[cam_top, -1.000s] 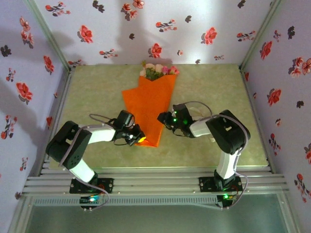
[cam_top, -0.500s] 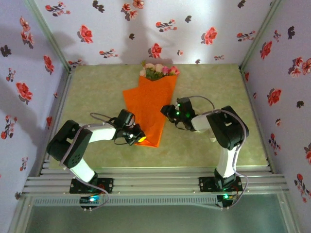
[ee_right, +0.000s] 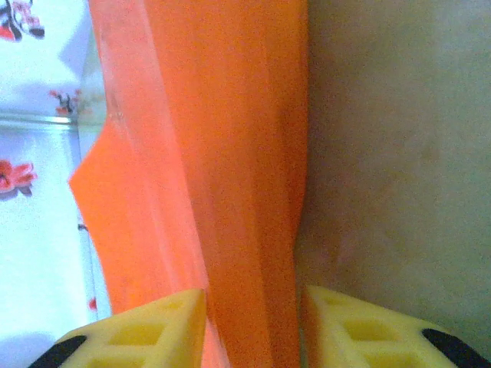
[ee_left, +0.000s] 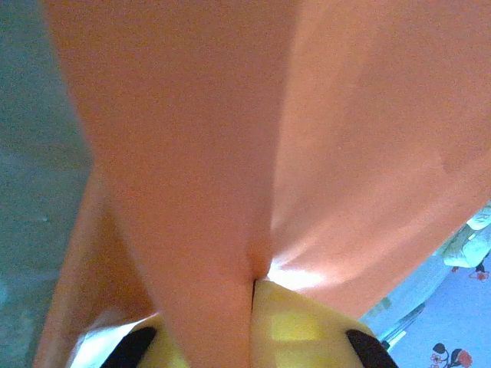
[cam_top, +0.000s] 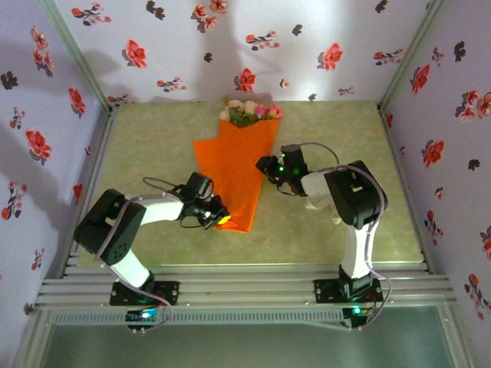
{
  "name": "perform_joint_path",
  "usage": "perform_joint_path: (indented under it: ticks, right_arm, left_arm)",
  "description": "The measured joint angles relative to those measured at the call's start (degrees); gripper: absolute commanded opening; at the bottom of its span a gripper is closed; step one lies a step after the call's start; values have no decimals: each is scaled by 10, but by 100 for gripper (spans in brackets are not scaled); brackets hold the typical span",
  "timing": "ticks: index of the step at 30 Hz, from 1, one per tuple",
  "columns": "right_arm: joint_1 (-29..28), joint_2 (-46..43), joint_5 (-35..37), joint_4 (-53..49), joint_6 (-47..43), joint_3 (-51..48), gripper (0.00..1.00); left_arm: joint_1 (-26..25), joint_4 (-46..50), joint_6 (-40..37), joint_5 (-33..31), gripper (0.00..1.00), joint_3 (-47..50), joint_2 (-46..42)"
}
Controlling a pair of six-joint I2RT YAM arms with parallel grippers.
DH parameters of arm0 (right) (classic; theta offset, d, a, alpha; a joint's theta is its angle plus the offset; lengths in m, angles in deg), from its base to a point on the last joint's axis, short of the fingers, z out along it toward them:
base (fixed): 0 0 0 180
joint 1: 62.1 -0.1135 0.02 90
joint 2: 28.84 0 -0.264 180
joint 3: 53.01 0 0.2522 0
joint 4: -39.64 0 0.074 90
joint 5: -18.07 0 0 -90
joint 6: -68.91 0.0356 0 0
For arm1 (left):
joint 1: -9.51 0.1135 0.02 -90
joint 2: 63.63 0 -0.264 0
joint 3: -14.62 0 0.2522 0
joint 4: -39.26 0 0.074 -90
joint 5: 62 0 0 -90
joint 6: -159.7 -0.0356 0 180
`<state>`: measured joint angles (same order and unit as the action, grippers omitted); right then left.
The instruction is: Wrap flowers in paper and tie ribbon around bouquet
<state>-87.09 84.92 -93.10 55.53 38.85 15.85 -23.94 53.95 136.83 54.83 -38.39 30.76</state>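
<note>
While on table point(cam_top: 153, 146), paper point(cam_top: 234, 170) inside left gripper point(cam_top: 222, 218) and right gripper point(cam_top: 264, 165)

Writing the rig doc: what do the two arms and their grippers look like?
Left arm and right arm match: bulky black joints, white links, thin grey cables looping at the wrists. Gripper fingers are yellow moulded blocks. Green lights glow at both bases.

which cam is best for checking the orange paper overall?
Top external: the whole paper shows, wrapped into a cone with the flowers at its far end. Left wrist gives a blurred close-up of a fold pinched in the left gripper; right wrist gives one long folded edge running through the right gripper.
</note>
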Motion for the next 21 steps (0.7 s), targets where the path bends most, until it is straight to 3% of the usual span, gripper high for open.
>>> perform_joint_path:
  ticks: [4, 5, 7, 8, 10, 11, 13, 15, 18, 20, 21]
  right_arm:
    - [7, 17, 1, -12, -9, 32, 3]
    - [8, 20, 2, -15, -10, 38, 0]
    - [10, 23, 2, -24, -8, 42, 0]
    - [11, 25, 3, -26, -8, 43, 5]
    - [13, 29, 1, -28, -6, 44, 27]
    - [14, 34, 3, -29, -5, 49, 31]
    - [23, 49, 5, -31, -4, 67, 23]
    - [30, 60, 7, -38, -5, 88, 0]
    - [34, 69, 4, -53, -5, 110, 0]
    - [33, 76, 1, -59, -4, 121, 21]
    - [34, 80, 3, -60, -3, 126, 26]
  left_arm:
    - [0, 0, -1, 0, 0, 0, 0]
    - [0, 1, -1, 0, 0, 0, 0]
    - [0, 2, -1, 0, 0, 0, 0]
    - [0, 2, -2, 0, 0, 0, 0]
    - [0, 2, -2, 0, 0, 0, 0]
    - [0, 2, -2, 0, 0, 0, 0]
    - [0, 2, -3, 0, 0, 0, 0]
    - [0, 3, -3, 0, 0, -2, 0]
    - [0, 5, -3, 0, 0, -4, 1]
    - [0, 6, -4, 0, 0, -5, 2]
    - [0, 6, -5, 0, 0, -5, 2]
